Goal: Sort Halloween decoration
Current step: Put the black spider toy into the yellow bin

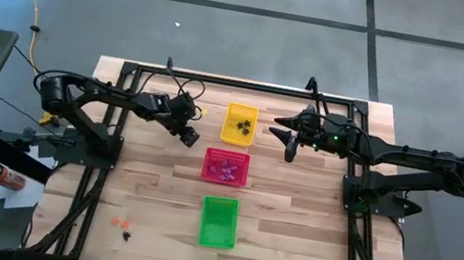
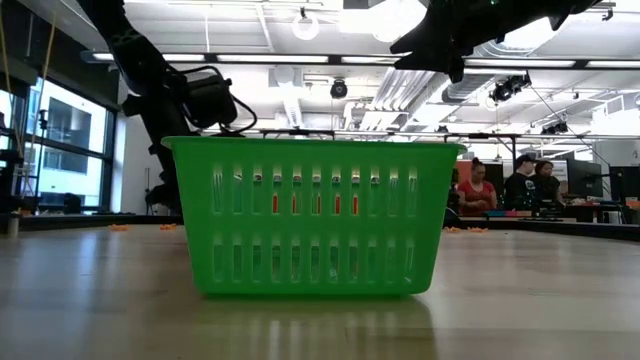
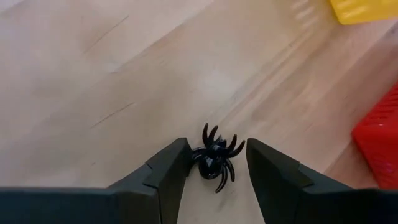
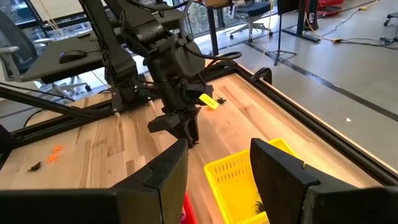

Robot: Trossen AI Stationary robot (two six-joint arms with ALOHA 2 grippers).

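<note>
Wooden worktop (image 1: 289, 242) beneath: black spider trinket (image 3: 216, 155) between left tool's closing jaws beside yellow basket (image 1: 239, 124), probably light, stiff, leggy, best taken by body; right tool (image 1: 291, 139) open, empty, opposite.

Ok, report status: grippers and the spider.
Left gripper closing on black spider, left of yellow basket. Right gripper open, idle above table. Nothing in the way.
</note>
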